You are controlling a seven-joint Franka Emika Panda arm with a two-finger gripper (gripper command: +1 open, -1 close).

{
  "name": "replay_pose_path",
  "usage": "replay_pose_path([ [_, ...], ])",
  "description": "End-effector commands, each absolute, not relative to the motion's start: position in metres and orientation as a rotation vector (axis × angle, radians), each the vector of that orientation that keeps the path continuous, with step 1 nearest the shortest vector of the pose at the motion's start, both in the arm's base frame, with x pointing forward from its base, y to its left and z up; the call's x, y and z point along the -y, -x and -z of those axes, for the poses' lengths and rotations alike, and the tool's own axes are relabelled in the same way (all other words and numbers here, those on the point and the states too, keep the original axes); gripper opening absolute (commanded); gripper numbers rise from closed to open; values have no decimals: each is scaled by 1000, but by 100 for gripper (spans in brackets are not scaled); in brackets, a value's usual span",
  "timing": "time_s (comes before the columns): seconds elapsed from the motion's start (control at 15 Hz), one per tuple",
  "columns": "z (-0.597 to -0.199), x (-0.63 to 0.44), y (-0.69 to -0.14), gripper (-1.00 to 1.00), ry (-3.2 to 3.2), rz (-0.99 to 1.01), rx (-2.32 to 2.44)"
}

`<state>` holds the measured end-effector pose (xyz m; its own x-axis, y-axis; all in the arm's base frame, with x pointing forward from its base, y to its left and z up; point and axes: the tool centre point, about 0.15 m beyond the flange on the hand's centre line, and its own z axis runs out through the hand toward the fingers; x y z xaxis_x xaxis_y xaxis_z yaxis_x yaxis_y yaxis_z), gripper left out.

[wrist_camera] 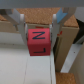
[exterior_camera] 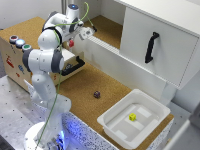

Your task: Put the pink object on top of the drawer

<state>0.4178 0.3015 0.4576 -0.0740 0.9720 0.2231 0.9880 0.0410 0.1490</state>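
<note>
Gripper (wrist_camera: 38,31) clamped on the pink object (wrist_camera: 38,42). In the wrist view both fingers (wrist_camera: 20,25) press its sides. It reads as a reddish-pink block with dark letter marks on its face, carried clear of any surface.

In the exterior view the arm (exterior_camera: 46,60) is folded high. The pink object (exterior_camera: 71,43) shows as a small red spot under the white hand, above the wooden drawer unit (exterior_camera: 20,65) with the black handle (exterior_camera: 74,67) at the exterior view's left. I cannot tell whether it hangs over the unit's top or just past its edge.

Done: pick and lift. Left: bring it over the drawer's top, lower, let go, back off. I judge the task a bit past halfway.

Elsewhere on the cork table (exterior_camera: 85,85): a dark purplish lump (exterior_camera: 96,94), well apart from the arm. A yellow cube (exterior_camera: 132,117) sits in the white tray (exterior_camera: 116,131). Neither is in the way.

Three coloured buttons (exterior_camera: 20,43) sit on the drawer's top; I would set down clear of them.
</note>
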Motion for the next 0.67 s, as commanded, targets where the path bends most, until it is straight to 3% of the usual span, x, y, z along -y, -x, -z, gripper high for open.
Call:
replay_pose_path([
  [0.0,-469,-364,-418,-100,1995,301,2301],
  [0.6,-481,-462,-428,-100,1877,326,2340],
])
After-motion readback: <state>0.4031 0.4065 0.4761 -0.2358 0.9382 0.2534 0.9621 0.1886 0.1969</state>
